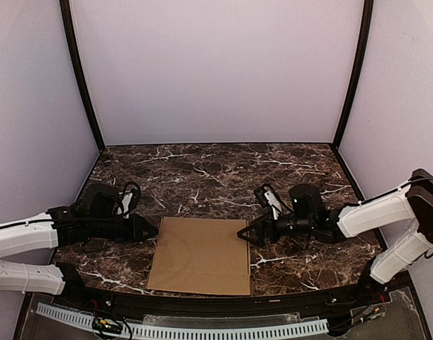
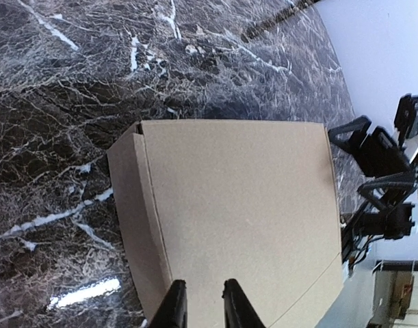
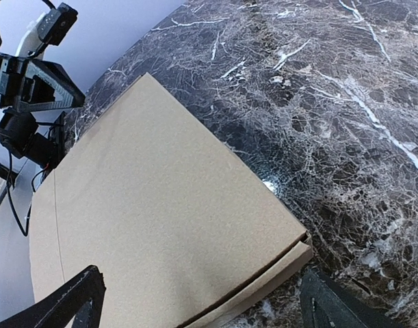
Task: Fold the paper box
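this is a robot test booth in a lab. a dark marble-patterned bench is boxed in by plain white panels on black corner posts. a left arm and a right arm are mounted at its near edge, behind a perforated cable strip.

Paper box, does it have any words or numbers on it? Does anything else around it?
paper box: no text, just plain brown cardboard.
marble table: no text.
reddish mark on a pale thing beyond the table, left wrist view: too blurred to read.
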Robot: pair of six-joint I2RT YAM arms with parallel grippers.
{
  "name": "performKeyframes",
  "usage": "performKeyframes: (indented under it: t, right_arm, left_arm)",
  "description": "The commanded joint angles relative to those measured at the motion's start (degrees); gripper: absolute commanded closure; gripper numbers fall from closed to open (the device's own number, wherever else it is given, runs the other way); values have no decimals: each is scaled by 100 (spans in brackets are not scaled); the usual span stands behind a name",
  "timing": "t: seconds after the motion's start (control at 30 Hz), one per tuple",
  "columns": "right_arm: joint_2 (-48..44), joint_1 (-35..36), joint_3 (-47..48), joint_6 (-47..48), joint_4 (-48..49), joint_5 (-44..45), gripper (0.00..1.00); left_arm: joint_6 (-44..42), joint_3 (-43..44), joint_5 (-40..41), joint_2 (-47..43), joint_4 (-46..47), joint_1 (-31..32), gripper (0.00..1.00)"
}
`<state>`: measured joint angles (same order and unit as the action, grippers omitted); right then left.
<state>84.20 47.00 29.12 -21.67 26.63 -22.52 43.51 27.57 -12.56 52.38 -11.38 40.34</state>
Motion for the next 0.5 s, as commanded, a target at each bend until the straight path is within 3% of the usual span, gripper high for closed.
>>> performKeyframes:
  t: [0.0,0.07,0.2,0.47]
  right_arm:
    - [-223,-45,-58,39,6,87,1]
    - [-310,-51,-71,78,-91,161,1]
    - [-449,-51,-153,99,-197,229,1]
    - [-428,-50,-231,-63,-175,241,1]
  left_arm:
    - [59,-79,-173,309,-87,-13,62]
    - [83,-99,-191,391,-110,-9,46]
    - [129,-168,-280,469,-90,-8,34]
    - [205,-392,-402,875,160,-8,48]
